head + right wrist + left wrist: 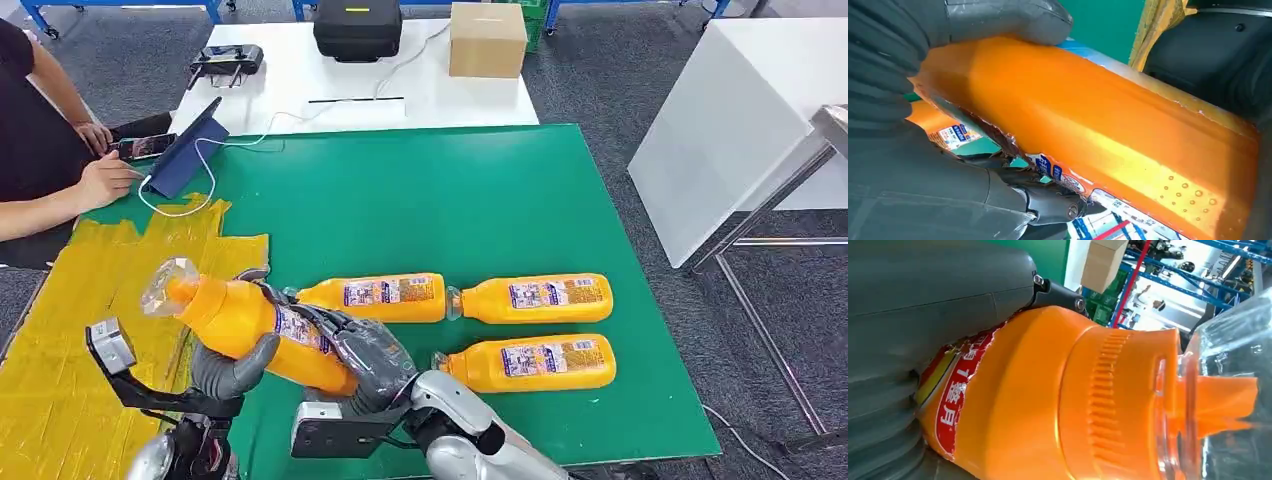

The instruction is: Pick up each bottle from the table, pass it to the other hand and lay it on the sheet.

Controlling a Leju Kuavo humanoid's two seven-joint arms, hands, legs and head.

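Handover was mid-way: both left hand point(232, 368) and right hand point(368, 362) gripped one bottle point(255, 325) just beside the sheet point(60, 330), which was bare, three bottles point(530, 330) waiting well beyond.

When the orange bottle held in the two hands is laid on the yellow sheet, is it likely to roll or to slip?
The held bottle probably will not roll much: the right wrist view shows flat, edged sides. Its surface looks glossy there, so it may slip a little in the left hand or right hand. The crumpled yellow sheet should likely keep it in place.
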